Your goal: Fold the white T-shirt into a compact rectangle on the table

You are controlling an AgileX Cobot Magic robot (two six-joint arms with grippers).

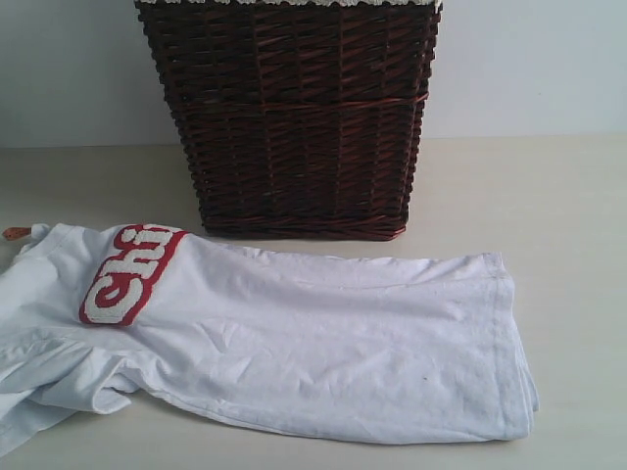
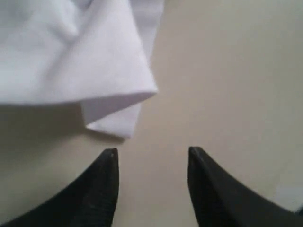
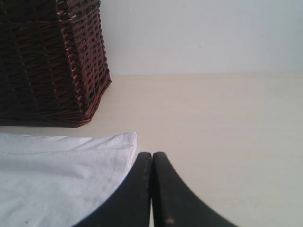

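The white T-shirt (image 1: pixel 294 343) lies folded lengthwise across the table (image 1: pixel 568 215), its red-outlined lettering (image 1: pixel 127 274) turned up at the left and a small orange tag (image 1: pixel 15 233) at the far left edge. Neither gripper shows in the exterior view. In the left wrist view my left gripper (image 2: pixel 152 152) is open over bare table, just off a folded corner of the T-shirt (image 2: pixel 71 61), with nothing between its fingers. In the right wrist view my right gripper (image 3: pixel 152 155) is shut and empty, beside the hemmed corner of the T-shirt (image 3: pixel 57 175).
A dark wicker basket (image 1: pixel 294 117) with white trim stands at the back middle, close behind the shirt, against a pale wall (image 1: pixel 529 59). The basket (image 3: pixel 47 61) also fills one side of the right wrist view. Bare table (image 3: pixel 227 132) lies to the right of the shirt.
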